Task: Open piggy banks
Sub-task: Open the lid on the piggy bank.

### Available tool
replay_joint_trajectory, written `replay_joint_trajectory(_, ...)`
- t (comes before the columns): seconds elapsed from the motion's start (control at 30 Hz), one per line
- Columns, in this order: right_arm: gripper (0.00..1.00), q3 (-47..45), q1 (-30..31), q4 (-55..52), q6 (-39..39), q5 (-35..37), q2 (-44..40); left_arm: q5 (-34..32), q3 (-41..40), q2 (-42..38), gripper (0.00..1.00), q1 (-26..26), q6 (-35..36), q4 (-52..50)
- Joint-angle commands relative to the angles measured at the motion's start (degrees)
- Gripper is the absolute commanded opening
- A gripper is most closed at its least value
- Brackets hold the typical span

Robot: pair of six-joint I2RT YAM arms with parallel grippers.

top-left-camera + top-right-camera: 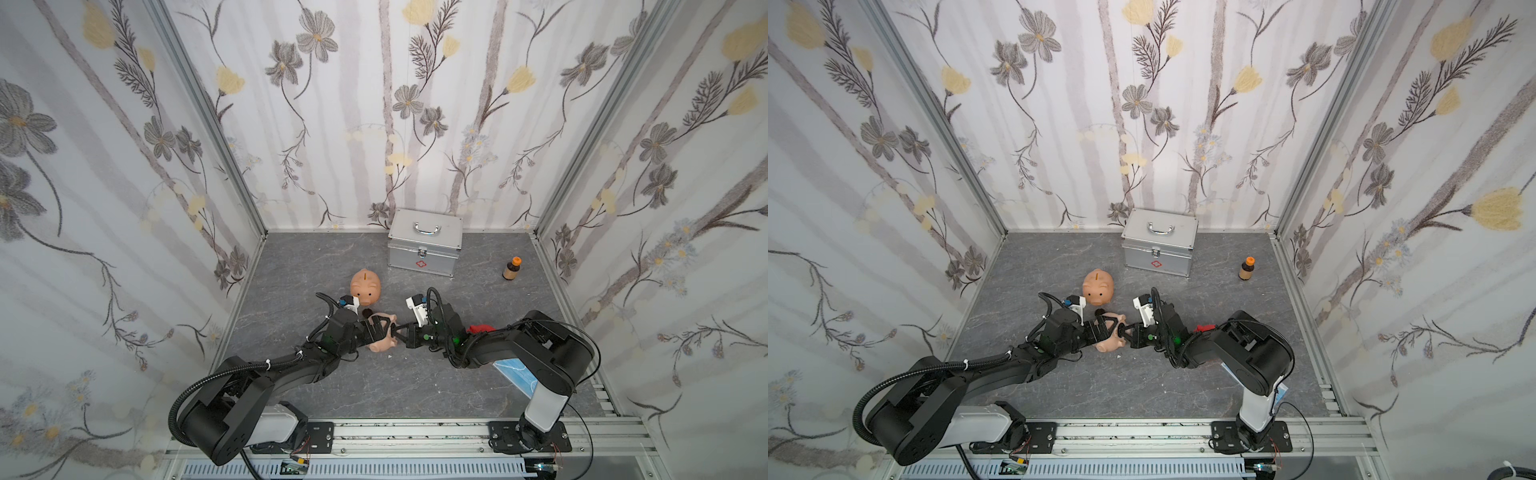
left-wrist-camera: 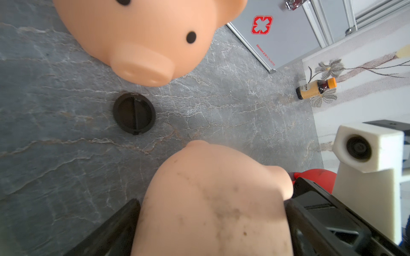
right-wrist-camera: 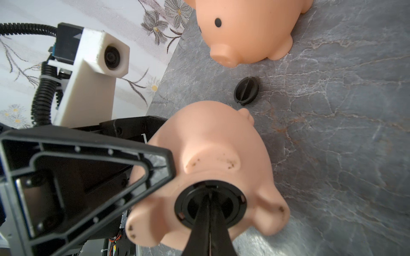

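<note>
Piggy bank (image 1: 379, 345), turned sideways before the silver case (image 1: 424, 245), points its belly plug (image 3: 190, 204) at the right arm (image 1: 540, 345); left jaws, spread wide, clasp its body; right jaws are pinched shut on the plug's ridge.

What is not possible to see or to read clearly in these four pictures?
- Red piggy bank: mostly hidden behind the right arm in both top views; plug unseen.
- Standing piggy bank: underside faces down everywhere; plug in or out, unknown.
- Bottle label: too small in top views, blurred in left wrist view.
</note>
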Motion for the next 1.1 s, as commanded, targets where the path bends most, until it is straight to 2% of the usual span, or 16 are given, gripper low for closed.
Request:
replay_joint_trajectory(0.0,0.00,-0.6,0.5,7.9,-2.5,-2.5,0.3,7.2,-0.2,0.8,1.00,-0.6,-0.8,-7.6)
replay_joint_trajectory(0.17,0.00,-0.3,1.1,9.2,-8.1,-3.7,1.9,7.4,0.1,1.0,1.00,-0.5,-0.4,-7.8)
replay_joint_trajectory(0.5,0.00,-2.6,2.0,9.1,-16.5,3.7,0.5,7.6,0.4,1.8,1.00,-0.6,-0.2,-7.6)
replay_joint_trajectory(0.73,0.00,-1.2,2.2,6.2,-22.2,1.6,0.6,7.9,0.8,2.4,1.00,-0.5,-0.1,-7.5)
replay_joint_trajectory(0.9,0.00,-0.9,2.2,8.2,-25.1,-1.2,1.2,8.4,1.1,3.2,1.00,-0.2,-0.1,-7.4)
replay_joint_trajectory(1.07,0.00,-1.6,2.2,9.7,-30.3,1.2,1.6,8.5,1.1,3.1,1.00,-0.1,0.0,-7.4)
